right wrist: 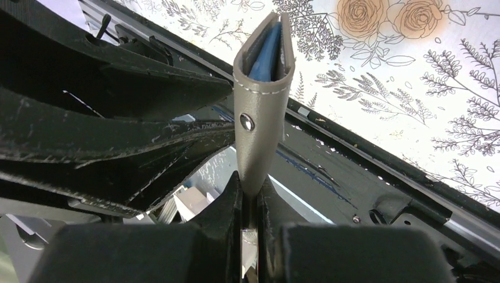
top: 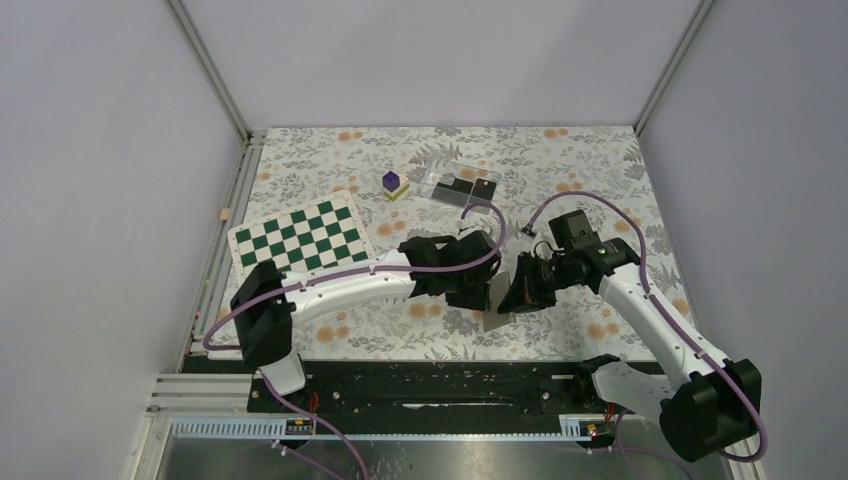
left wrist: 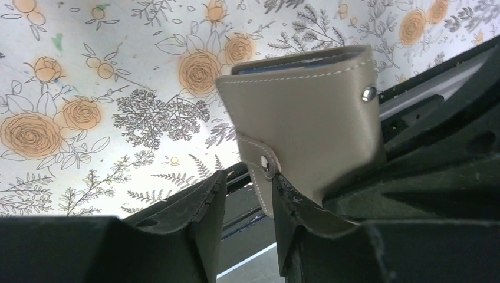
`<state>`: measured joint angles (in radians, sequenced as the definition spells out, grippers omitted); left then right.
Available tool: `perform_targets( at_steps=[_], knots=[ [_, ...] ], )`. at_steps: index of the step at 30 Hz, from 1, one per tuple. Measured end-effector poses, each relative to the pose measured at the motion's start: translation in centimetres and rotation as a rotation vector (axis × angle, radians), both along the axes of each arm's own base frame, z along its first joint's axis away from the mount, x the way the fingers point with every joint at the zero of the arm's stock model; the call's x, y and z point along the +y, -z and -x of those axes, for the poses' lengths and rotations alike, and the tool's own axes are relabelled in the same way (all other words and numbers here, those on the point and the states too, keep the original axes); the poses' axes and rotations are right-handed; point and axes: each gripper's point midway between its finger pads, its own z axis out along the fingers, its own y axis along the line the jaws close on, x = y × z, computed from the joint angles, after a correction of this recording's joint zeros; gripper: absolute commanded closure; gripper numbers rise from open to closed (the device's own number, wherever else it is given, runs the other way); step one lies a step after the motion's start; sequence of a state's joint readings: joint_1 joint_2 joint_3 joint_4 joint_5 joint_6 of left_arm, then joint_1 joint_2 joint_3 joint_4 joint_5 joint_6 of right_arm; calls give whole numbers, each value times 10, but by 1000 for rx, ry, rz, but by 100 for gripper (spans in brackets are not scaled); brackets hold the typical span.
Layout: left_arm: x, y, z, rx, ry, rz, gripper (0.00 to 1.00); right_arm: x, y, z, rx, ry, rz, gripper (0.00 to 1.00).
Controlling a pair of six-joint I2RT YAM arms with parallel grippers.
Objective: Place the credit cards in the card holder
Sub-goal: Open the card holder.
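The card holder [top: 497, 302], grey-brown with a pale blue inside, is held upright above the table between the two grippers. My right gripper [right wrist: 250, 184] is shut on its lower edge; in the right wrist view the holder [right wrist: 260, 100] shows edge-on and slightly parted at the top. My left gripper [left wrist: 247, 177] is open, and the holder's clasp strap [left wrist: 263, 171] hangs between its fingers, against the right one. The holder's cover [left wrist: 309, 121] faces the left wrist camera. Black credit cards [top: 462, 188] lie in a clear plastic box at the back of the table.
A purple cube [top: 391, 181] stands left of the clear box [top: 440, 180]. A green-and-white chessboard [top: 300, 236] lies at the left. The left arm [top: 350, 285] stretches across the front of the floral table [top: 580, 170]. The black base rail [top: 430, 385] runs along the near edge.
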<state>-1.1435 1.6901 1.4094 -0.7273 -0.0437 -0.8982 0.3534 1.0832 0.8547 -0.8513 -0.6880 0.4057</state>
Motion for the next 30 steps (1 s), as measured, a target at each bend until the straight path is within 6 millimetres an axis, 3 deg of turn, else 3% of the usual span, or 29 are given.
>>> perform_targets(
  at_steps=[3,8,13,17,21,25,30],
  knots=[
    [9,9,-6,-8,-36,-48,67,1,-1,-1,-4,1,-6,100],
    [65,54,-23,36,-146,-228,63,3,-8,3,-19,-7,-32,100],
    [98,76,-28,78,-199,-252,47,3,-8,5,-14,-9,-39,100],
    [89,56,-21,77,-187,-86,31,2,-5,7,-6,-9,-35,100],
    [75,21,-18,68,-186,158,23,2,-4,7,-5,-9,-36,100],
    [64,1,-17,80,-175,320,22,3,0,8,1,-8,-39,100],
    [46,-11,-12,110,-124,405,24,3,3,9,10,-6,-40,100]
  ],
)
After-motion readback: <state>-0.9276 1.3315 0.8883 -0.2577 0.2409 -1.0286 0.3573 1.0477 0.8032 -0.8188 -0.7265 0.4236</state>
